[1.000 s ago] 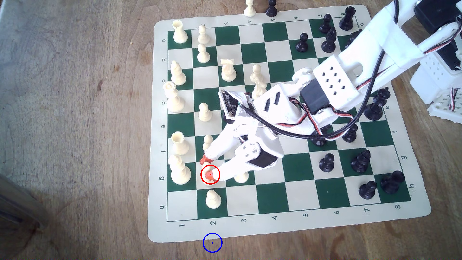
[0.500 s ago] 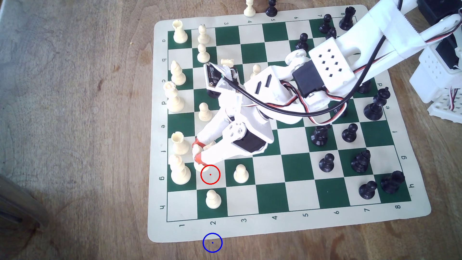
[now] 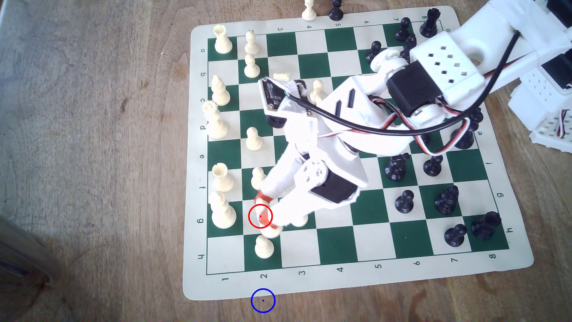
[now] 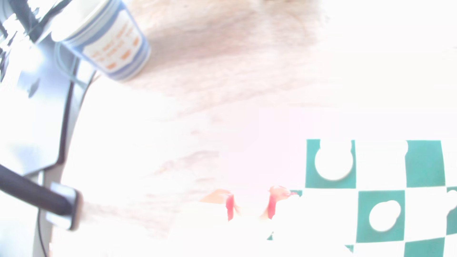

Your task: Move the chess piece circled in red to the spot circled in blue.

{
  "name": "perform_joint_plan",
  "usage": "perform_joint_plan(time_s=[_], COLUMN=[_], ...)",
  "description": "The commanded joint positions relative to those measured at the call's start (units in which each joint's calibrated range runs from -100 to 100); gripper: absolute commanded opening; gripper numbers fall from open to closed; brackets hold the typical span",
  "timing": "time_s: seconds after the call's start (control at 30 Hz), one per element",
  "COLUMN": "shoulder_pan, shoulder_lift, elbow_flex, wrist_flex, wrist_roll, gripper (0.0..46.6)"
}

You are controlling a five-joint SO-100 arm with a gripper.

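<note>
My gripper (image 3: 263, 209) has white fingers with orange tips and hangs over the red ring (image 3: 260, 216) on the board's second file. It is shut on the chess piece circled in red, a cream bishop whose round base (image 3: 273, 231) pokes out just below the fingertips, off the mat. The spot circled in blue (image 3: 263, 300) is bare wood just past the mat's near edge, straight below the gripper in the exterior view. The wrist view is washed out; my gripper (image 4: 251, 205) shows there as two red fingertips (image 4: 230, 207) close together, and the bishop between them is lost in glare.
A white pawn (image 3: 264, 246) stands between the gripper and the blue ring. A white knight (image 3: 221, 210), rook (image 3: 222, 178) and more pawns (image 3: 257, 176) crowd the gripper. Black pieces (image 3: 405, 201) fill the exterior view's right. A paper cup (image 4: 111, 42) stands on the wood.
The gripper lifted the bishop off its square and has now brought it a little closer to the mat's near edge.
</note>
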Motion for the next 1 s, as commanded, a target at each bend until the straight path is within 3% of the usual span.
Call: perform_joint_plan(time_s=[0.0,0.5,0.97], shoulder_pan=[-2.87,-4.43,-5.53], shoulder_lift=[-3.89,11.9,18.86], elbow_flex=[-5.56,-7.2,-17.71], wrist_flex=[0.19,-7.51,-10.05], wrist_roll=[0.2,0.2,0.44], gripper=[0.8,5.1,4.4])
